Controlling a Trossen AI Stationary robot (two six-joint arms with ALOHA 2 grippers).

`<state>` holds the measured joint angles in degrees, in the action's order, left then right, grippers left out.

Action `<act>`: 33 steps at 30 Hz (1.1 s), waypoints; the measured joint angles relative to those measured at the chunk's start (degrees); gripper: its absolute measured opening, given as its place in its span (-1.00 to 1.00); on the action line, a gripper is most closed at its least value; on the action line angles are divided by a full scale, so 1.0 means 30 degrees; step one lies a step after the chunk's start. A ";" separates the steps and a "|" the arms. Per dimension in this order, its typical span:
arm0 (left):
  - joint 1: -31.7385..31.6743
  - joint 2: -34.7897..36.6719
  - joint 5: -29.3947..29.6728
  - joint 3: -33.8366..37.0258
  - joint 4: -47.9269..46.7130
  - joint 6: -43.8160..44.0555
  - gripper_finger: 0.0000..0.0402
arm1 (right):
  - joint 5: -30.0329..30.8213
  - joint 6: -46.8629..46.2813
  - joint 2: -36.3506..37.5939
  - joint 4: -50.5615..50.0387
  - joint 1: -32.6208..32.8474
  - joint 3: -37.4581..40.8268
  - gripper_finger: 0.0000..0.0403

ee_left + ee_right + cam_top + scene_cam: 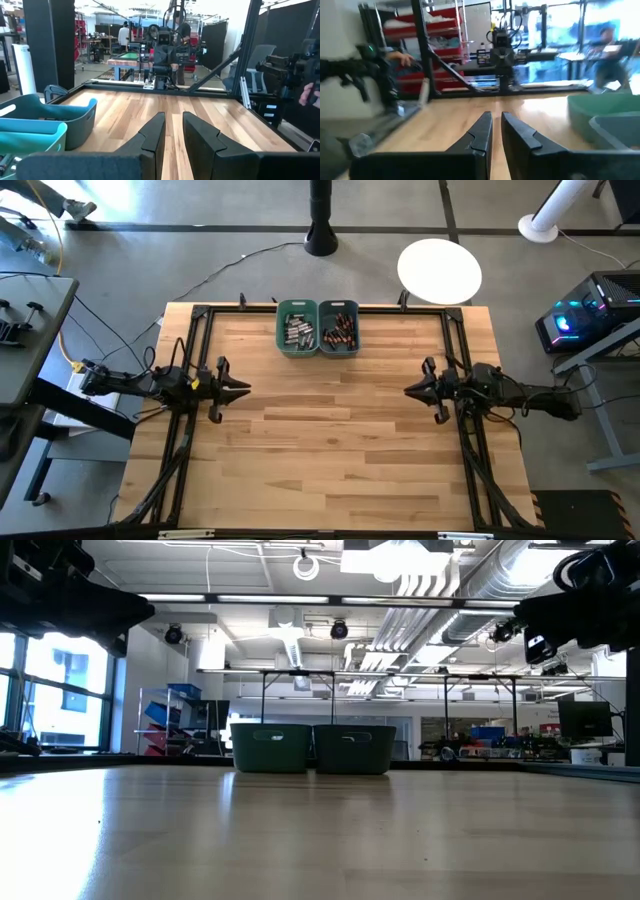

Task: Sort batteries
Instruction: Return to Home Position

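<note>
The left gripper (245, 389) hangs over the left side of the table (330, 470), approx mid-depth, pointing twd the centre. In the left wrist view its fingers (152, 140) stand w/ only a narrow slot of wood showing btwn them, holding nothing.

Further right, at the table's far edge & a bit left of centre, two bins stand side by side, long walls touching or v. nearly so. The green bin (297, 305) is the left one & holds the silvery batteries (298, 332), lying in a loose heap on its floor. The blue bin (339, 304) is just to its right & holds the dark batteries (340, 333), the ones w/ copper/red-orange bands, also heaped. No cells show on the bare wood. In the low view both bins stand upright, green (271, 748) & blue (355, 749), their walls hiding the contents.

The right gripper (410, 390) hangs over the table's right side, level w/ the left one & facing it, well apart from the bins. Its fingers (480, 135) are likewise drawn close, a thin gap btwn them, nothing held
</note>
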<state>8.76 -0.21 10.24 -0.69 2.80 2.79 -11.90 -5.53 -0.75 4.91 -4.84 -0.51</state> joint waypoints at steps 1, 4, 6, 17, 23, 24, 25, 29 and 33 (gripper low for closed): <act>-0.0048 0.0000 0.0000 0.0000 0.0002 -0.0002 -0.71 | 0.0212 0.0842 0.0000 0.0007 0.0000 0.0006 -0.84; -0.0233 0.0000 0.0000 0.0000 -0.0003 0.0001 -0.71 | 0.1619 0.1966 -0.0001 -0.0844 0.0007 0.0006 -0.84; -0.0354 0.0000 0.0006 0.0000 -0.0001 -0.0002 -0.71 | 0.3670 0.1776 -0.0239 -0.1324 0.0000 -0.0008 -0.84; -0.1047 0.0000 0.0001 0.0000 -0.0006 0.0006 -0.71 | 0.5012 0.3004 -0.2388 -0.1260 -0.0379 -0.0009 -0.84; -0.2048 0.0000 0.0012 0.0000 -0.0006 0.0006 -0.71 | 0.5012 0.3004 -0.2404 -0.1260 -0.0379 -0.0009 -0.84; -0.2032 0.0000 0.0015 0.0000 0.0006 0.0006 -0.71 | 0.5012 0.3004 -0.2404 -0.1260 -0.0379 -0.0009 -0.84; -0.1963 0.0000 0.0015 0.0000 0.0005 0.0006 -0.71 | 0.5012 0.3004 -0.2404 -0.1260 -0.0379 -0.0009 -0.84; -0.1297 0.0000 0.1008 0.0000 -0.0039 -0.0172 -0.71 | 0.5012 0.3000 -0.2404 -0.1260 -0.0379 -0.0016 -0.84; -0.0141 0.0000 0.2671 0.0000 0.0090 -0.0294 -0.71 | 0.4991 0.3004 -0.2390 -0.1268 -0.0377 -0.0016 -0.84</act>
<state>8.34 -0.21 18.25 -0.69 3.07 1.91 3.07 3.49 -7.92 1.10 -5.97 -0.56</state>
